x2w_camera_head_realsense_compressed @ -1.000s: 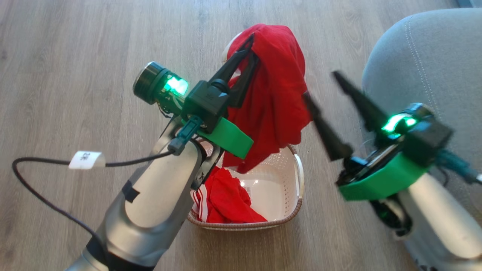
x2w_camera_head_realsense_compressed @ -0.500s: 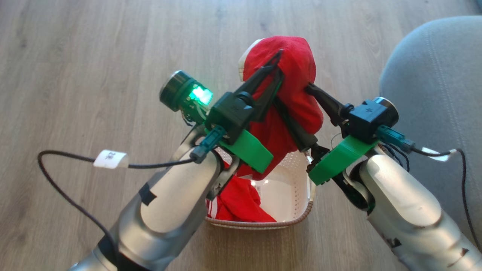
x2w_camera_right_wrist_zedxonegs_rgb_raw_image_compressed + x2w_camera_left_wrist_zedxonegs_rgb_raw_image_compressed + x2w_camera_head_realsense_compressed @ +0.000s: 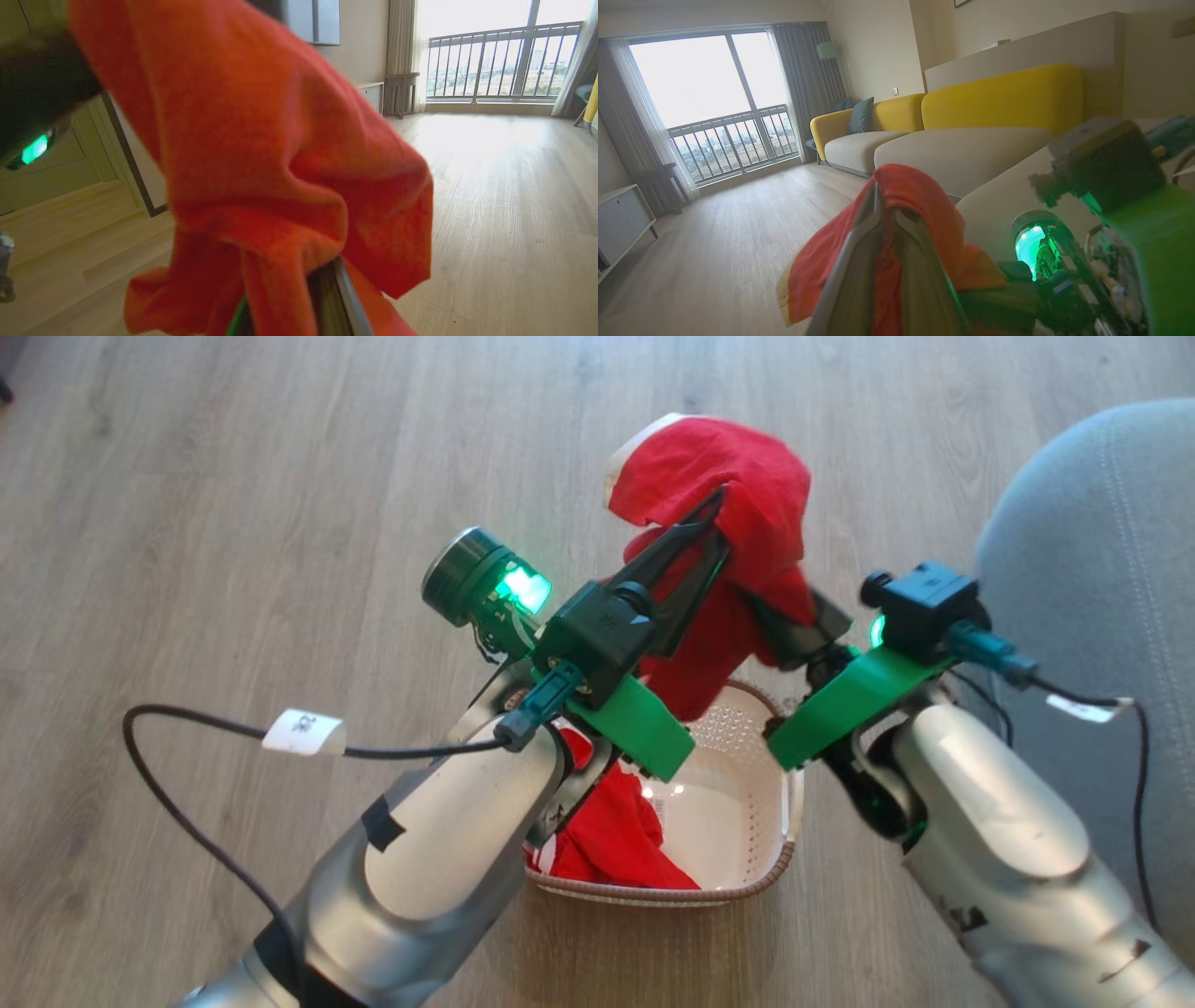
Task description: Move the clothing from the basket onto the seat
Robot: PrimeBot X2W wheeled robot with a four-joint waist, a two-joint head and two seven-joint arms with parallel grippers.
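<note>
A red garment (image 3: 738, 467), soft, crumpled and white-edged, is being held up above the basket (image 3: 756, 882), pinched in the closed left gripper (image 3: 721, 518) and also being clamped at its lower folds, on the basket's seat side, by the closed right gripper (image 3: 784, 627). A second red piece (image 3: 616, 840) is being seen lying bunched inside the basket, a cream perforated plastic tub with a brown woven-look rim; the grey upholstered seat (image 3: 1102, 523), rounded and pale-stitched, is being seen beside the basket. A white tag (image 3: 301, 732) is being carried on a cable (image 3: 420, 749) left of the basket, its writing unreadable.
</note>
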